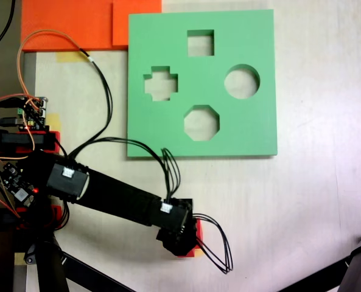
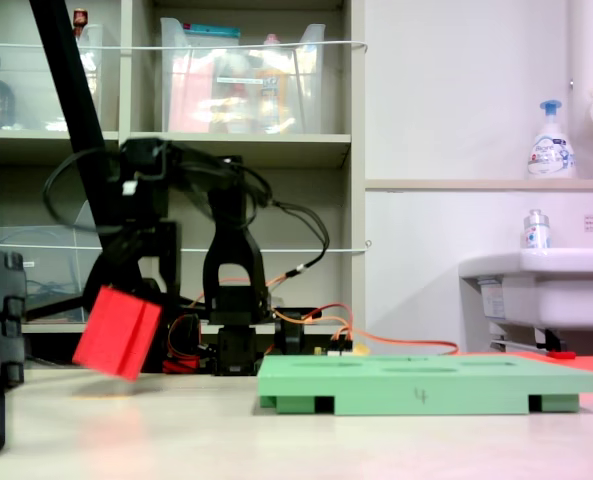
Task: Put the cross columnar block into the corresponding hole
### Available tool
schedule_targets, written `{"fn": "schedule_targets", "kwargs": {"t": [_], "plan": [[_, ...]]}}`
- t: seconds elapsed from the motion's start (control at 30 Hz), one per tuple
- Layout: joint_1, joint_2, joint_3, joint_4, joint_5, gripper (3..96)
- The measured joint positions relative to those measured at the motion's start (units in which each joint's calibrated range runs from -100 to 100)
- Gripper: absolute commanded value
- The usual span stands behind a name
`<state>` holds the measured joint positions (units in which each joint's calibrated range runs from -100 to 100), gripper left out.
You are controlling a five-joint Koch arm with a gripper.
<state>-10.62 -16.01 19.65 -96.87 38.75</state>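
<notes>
Even, bright indoor light; soft shadows under the green board point(image 1: 229, 131); both exterior views slightly soft, foreground tabletop point(image 2: 306, 445) blurred.

Block point(image 2: 117, 332) off the table, left of board point(image 2: 416, 385) (second exterior view).

Orange foam sheet point(image 1: 70, 24) behind board; soap bottle point(image 2: 551, 140) above sink point(image 2: 546, 285).
</notes>
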Motion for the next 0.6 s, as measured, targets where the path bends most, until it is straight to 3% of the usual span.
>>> {"fn": "schedule_targets", "kwargs": {"t": [0.3, 0.6], "plan": [[10.84, -20.79, 4.51, -0.88, 10.26, 31.4], [24.96, -16.55, 4.51, -1.47, 22.86, 31.4]]}}
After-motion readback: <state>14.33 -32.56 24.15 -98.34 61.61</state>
